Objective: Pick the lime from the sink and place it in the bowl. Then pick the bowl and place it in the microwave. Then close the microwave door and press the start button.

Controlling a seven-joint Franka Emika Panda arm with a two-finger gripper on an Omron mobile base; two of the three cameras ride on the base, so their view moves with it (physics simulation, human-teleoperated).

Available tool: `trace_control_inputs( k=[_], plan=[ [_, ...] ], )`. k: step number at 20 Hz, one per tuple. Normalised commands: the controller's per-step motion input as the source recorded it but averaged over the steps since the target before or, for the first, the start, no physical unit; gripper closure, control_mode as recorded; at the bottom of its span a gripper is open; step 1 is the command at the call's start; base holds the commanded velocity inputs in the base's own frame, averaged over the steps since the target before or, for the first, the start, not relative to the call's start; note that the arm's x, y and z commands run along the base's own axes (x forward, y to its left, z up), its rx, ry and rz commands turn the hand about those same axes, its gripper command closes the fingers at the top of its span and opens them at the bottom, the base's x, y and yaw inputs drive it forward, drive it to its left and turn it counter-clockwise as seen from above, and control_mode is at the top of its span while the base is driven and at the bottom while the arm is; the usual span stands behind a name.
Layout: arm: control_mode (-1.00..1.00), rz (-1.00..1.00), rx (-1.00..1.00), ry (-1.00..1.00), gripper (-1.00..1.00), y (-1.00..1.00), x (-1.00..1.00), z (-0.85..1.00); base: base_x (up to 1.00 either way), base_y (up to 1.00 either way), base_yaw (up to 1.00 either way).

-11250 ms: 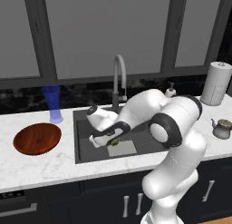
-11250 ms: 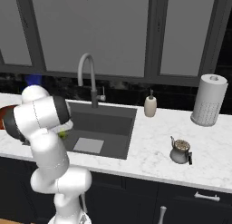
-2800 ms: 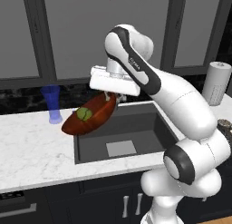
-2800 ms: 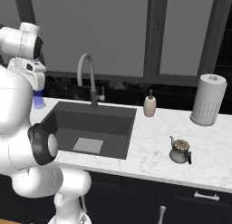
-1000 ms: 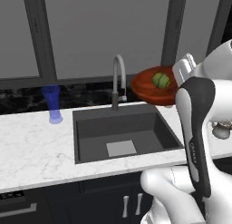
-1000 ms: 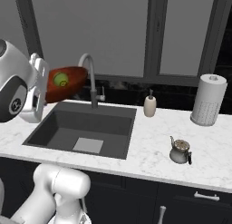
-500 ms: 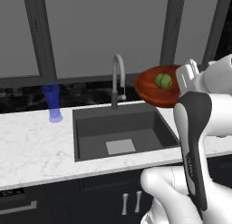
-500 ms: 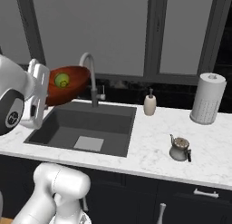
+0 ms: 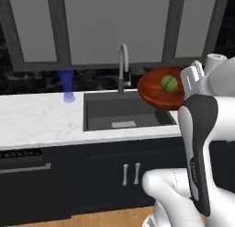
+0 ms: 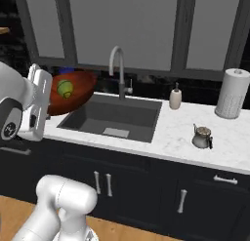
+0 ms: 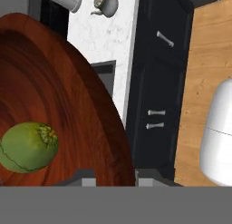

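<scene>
Bowl (image 9: 158, 90) carried tilted above the sink (image 9: 126, 113), rim clamped in the pincer (image 11: 110, 175), lime (image 9: 168, 83) resting inside it.

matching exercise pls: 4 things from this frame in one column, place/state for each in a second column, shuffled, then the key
Things:
1. lime
2. bowl
3. blue vase
4. kettle

Places or states:
A. stands on the counter to the right of the sink, as the right base view shows it
B. held up in the air, tilted, above the sink's edge
C. lies inside the bowl
D. stands on the counter at the back, on the faucet's far side from the bowl, as the left base view shows it

Pairs: 1-C, 2-B, 3-D, 4-A
</scene>
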Motion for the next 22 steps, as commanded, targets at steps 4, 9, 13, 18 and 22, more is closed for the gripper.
trace_control_inputs(
  k=[4, 9, 13, 18, 22],
  plan=[
    [1.00, 0.00, 0.00, 0.00, 1.00, 0.00, 0.00, 0.00, -0.36, 0.00, 0.68],
    [1.00, 0.00, 0.00, 0.00, 1.00, 0.00, 0.00, 0.00, -0.35, 0.01, 0.70],
    [1.00, 0.00, 0.00, 0.00, 1.00, 0.00, 0.00, 0.00, -0.36, 0.00, 0.74],
    [1.00, 0.00, 0.00, 0.00, 1.00, 0.00, 0.00, 0.00, -0.31, 0.00, 0.85],
    [1.00, 0.00, 0.00, 0.00, 1.00, 0.00, 0.00, 0.00, -0.05, 0.00, 0.81]
  ],
)
